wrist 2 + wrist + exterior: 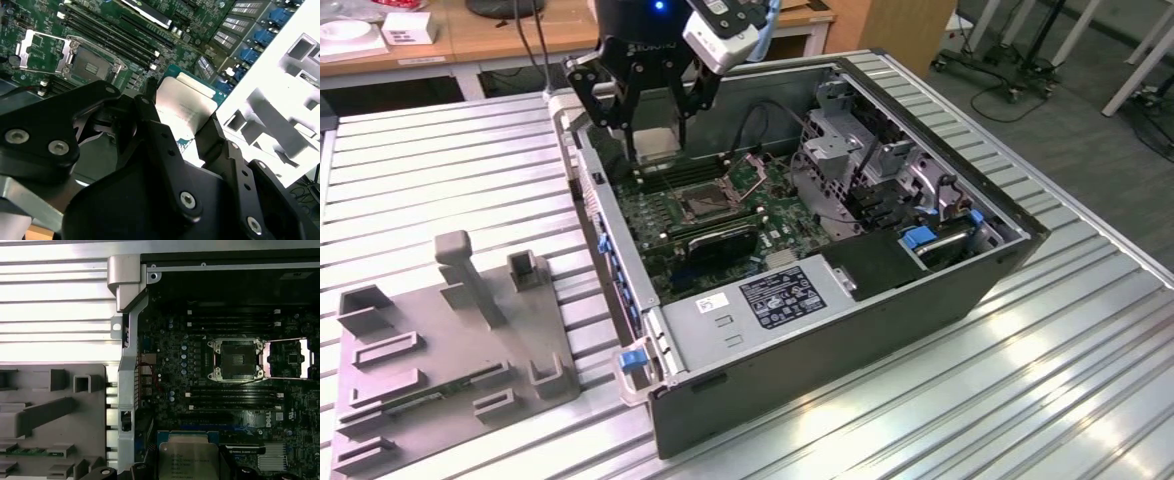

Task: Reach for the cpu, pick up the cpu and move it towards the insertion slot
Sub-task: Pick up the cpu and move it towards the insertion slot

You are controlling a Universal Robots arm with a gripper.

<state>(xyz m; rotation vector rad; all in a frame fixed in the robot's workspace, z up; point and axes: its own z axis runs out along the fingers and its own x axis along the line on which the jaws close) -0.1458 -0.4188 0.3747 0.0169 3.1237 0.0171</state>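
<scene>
My gripper (648, 128) hangs over the far end of the open computer case (854, 330), shut on the cpu (654, 150). In the second wrist view the cpu (182, 102), a pale silver square on a green base, sits clamped between the two black fingers (150, 117). The first wrist view shows the cpu (187, 460) held level above the motherboard (170, 365). The insertion slot (236, 359), a shiny metal frame with a dark centre and its lid swung open, lies a short way off on the board. It is also in the second wrist view as the insertion slot (90, 62) and in the exterior view as the insertion slot (700, 203).
Long black memory slots (235, 395) flank the socket. A grey plastic tray (440, 370) with upright blocks and a green memory strip (30, 451) lies on the ribbed metal table (440, 180) at the exterior view's left. Drive cages and cables (881, 180) crowd the case's other side.
</scene>
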